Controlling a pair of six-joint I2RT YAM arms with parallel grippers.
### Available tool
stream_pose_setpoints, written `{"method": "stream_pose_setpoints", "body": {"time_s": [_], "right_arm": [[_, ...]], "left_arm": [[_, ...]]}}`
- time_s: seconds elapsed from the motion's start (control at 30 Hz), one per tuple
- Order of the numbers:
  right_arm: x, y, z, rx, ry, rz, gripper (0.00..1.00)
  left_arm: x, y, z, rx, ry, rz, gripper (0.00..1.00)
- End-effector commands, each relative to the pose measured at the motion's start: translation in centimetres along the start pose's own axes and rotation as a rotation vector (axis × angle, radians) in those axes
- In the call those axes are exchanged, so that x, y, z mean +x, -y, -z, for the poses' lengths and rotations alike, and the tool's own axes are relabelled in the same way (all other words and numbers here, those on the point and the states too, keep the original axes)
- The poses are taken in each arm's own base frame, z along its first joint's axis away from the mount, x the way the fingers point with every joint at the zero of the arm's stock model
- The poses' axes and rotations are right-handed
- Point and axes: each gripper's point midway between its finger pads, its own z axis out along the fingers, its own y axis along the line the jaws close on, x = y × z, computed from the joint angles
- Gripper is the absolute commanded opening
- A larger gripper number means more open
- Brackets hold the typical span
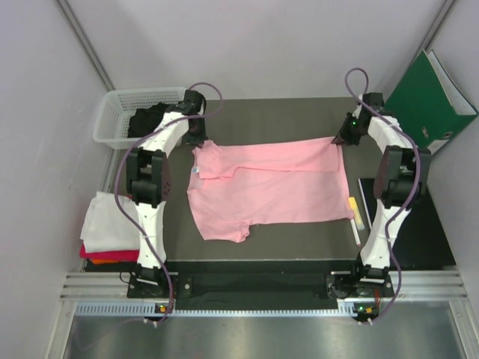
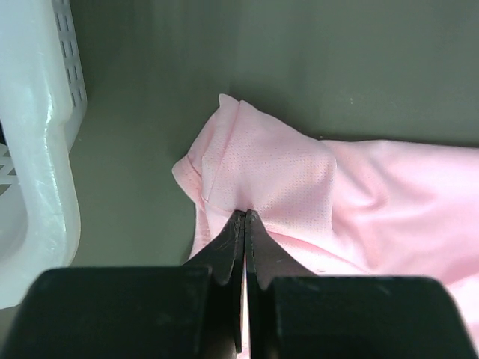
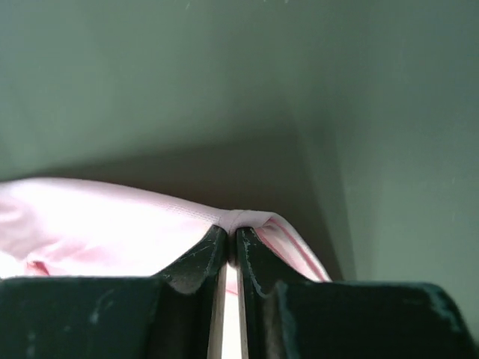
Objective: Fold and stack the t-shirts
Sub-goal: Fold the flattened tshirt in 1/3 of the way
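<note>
Left gripper (image 2: 245, 218), right gripper (image 3: 230, 233) clamped on pink t-shirt (image 1: 277, 187); basket (image 1: 107, 120) beside left, possibly dark shirt (image 1: 146, 120) inside.

One shirt (image 1: 277, 187) lies spread across the table (image 1: 284, 120) — basket (image 1: 112, 123) at its far-left corner, folded stack (image 1: 105, 224) beside the left edge, binder (image 1: 430, 101) far right.

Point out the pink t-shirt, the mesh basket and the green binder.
pink t-shirt (image 1: 284, 187), top external view, middle of the body.
mesh basket (image 1: 111, 116), top external view, left wall.
green binder (image 1: 426, 97), top external view, front cover.
</note>
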Motion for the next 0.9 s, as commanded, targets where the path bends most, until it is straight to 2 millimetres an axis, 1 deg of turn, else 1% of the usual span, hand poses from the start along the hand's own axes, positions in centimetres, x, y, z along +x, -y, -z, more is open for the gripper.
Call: {"method": "stream_pose_setpoints", "body": {"time_s": [0.0,0.03,0.07,0.1,0.13,0.17,0.2,0.23,0.27,0.3,0.33,0.37,0.4,0.43,0.47,0.5,0.53,0.57,0.67,0.77,0.87], "right_arm": [[-4.3,0.4,-1.5,-0.025,0.067,-0.045,0.11],[-4.4,0.4,-2.0,-0.03,0.056,-0.065,0.24],[-4.5,0.7,-2.6,-0.034,0.048,-0.08,0.33],[-4.6,0.8,-3.6,-0.042,0.032,-0.09,0.39],[-4.4,0.7,-4.0,-0.056,0.019,-0.092,0.52],[-4.3,0.7,-4.1,-0.061,0.01,-0.094,0.57],[-4.1,0.6,-4.0,-0.067,0.007,-0.095,0.64],[-4.0,0.6,-3.8,-0.067,0.008,-0.09,0.65],[-3.0,1.0,-3.9,-0.056,-0.01,-0.095,0.66],[-3.2,0.7,-2.9,-0.056,0.006,-0.083,0.66],[-3.0,0.8,-2.5,-0.055,0.009,-0.071,0.66],[-2.0,1.0,-1.9,-0.049,0.0,-0.07,0.65],[-1.5,1.1,-1.7,-0.049,-0.005,-0.068,0.62],[-1.1,1.3,-1.6,-0.044,-0.009,-0.063,0.61],[0.0,1.8,-1.8,-0.034,-0.026,-0.07,0.59],[0.2,1.7,-1.3,-0.037,-0.017,-0.066,0.57],[0.5,1.7,-1.3,-0.042,-0.018,-0.066,0.56],[1.2,2.0,-1.3,-0.04,-0.024,-0.068,0.54],[2.1,2.0,-1.6,-0.056,-0.042,-0.076,0.51],[2.3,1.9,-1.2,-0.054,-0.042,-0.076,0.51],[1.4,2.1,-0.6,-0.028,-0.007,-0.058,0.57]], "left_arm": [[-2.1,0.3,1.5,0.019,0.056,-0.002,0.0],[-2.0,0.3,1.4,0.022,0.052,-0.002,0.0],[-1.9,0.5,1.4,0.034,0.043,-0.004,0.0],[-1.8,0.6,1.3,0.037,0.041,-0.003,0.0],[-1.6,0.6,1.2,0.038,0.034,-0.005,0.0],[-1.5,0.6,1.1,0.04,0.031,-0.005,0.0],[-1.4,0.6,1.1,0.039,0.026,-0.004,0.0],[-1.3,0.6,1.1,0.041,0.024,-0.007,0.0],[-1.4,0.6,1.1,0.042,0.025,-0.007,0.0],[-1.4,0.6,1.1,0.042,0.027,-0.006,0.0],[-1.4,0.6,1.1,0.042,0.027,-0.007,0.0],[-1.4,0.7,1.1,0.043,0.028,-0.004,0.0],[-1.4,0.6,1.1,0.043,0.028,-0.004,0.0],[-1.5,0.7,1.1,0.045,0.029,-0.005,0.0],[-1.5,0.7,1.0,0.045,0.029,-0.005,0.0],[-1.4,0.7,1.0,0.044,0.028,-0.004,0.0],[-1.3,0.7,0.8,0.044,0.023,-0.006,0.0],[-1.3,0.7,0.7,0.045,0.021,-0.007,0.0],[-0.9,0.6,0.4,0.043,0.008,-0.011,0.0],[-0.8,0.8,0.2,0.05,0.002,-0.011,0.0],[-0.9,0.8,0.2,0.053,0.005,-0.011,0.0]]}}
